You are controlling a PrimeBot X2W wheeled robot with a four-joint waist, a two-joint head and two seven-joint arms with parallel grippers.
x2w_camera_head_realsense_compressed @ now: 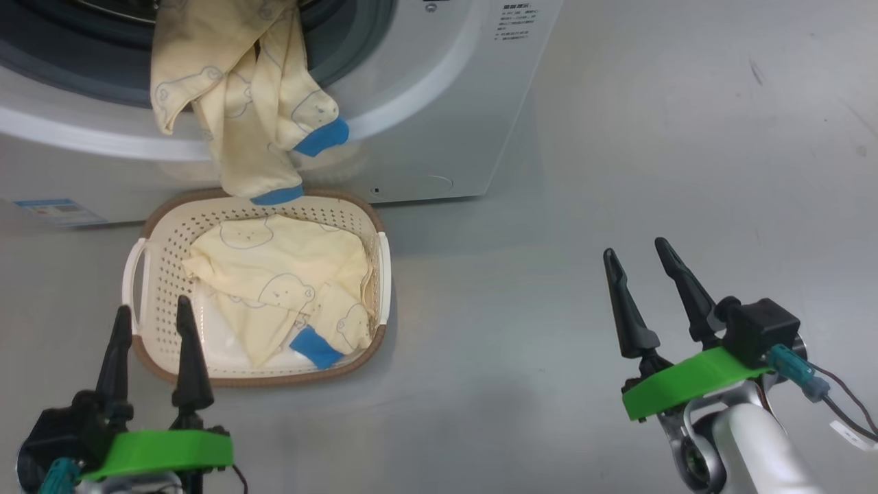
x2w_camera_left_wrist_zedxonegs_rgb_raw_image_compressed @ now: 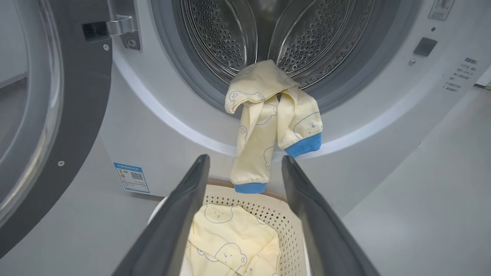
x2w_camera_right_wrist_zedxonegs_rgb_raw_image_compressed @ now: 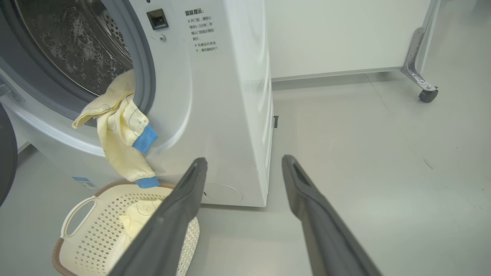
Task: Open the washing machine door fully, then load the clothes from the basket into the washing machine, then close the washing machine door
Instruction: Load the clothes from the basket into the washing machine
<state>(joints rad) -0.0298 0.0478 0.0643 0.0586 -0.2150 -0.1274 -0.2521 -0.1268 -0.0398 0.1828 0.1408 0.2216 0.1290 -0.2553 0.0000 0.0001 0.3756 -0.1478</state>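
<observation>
Head view: smooth grey floor [x2w_camera_head_realsense_compressed: 617, 151]; basket [x2w_camera_head_realsense_compressed: 159, 274] before washing machine [x2w_camera_head_realsense_compressed: 446, 103]; left pincer [x2w_camera_head_realsense_compressed: 153, 304], right pincer [x2w_camera_head_realsense_compressed: 634, 246] wide, empty.

The grey floor [x2w_camera_head_realsense_compressed: 617, 137] carries the washer [x2w_camera_head_realsense_compressed: 439, 103] at my 11 o'clock, standing flat on it. The basket [x2w_camera_head_realsense_compressed: 161, 274] sits on the floor just in front of the washer, at my 11 o'clock. From my right wrist, a castor [x2w_camera_right_wrist_zedxonegs_rgb_raw_image_compressed: 427, 95] under a metal frame rests at 2 o'clock.
</observation>
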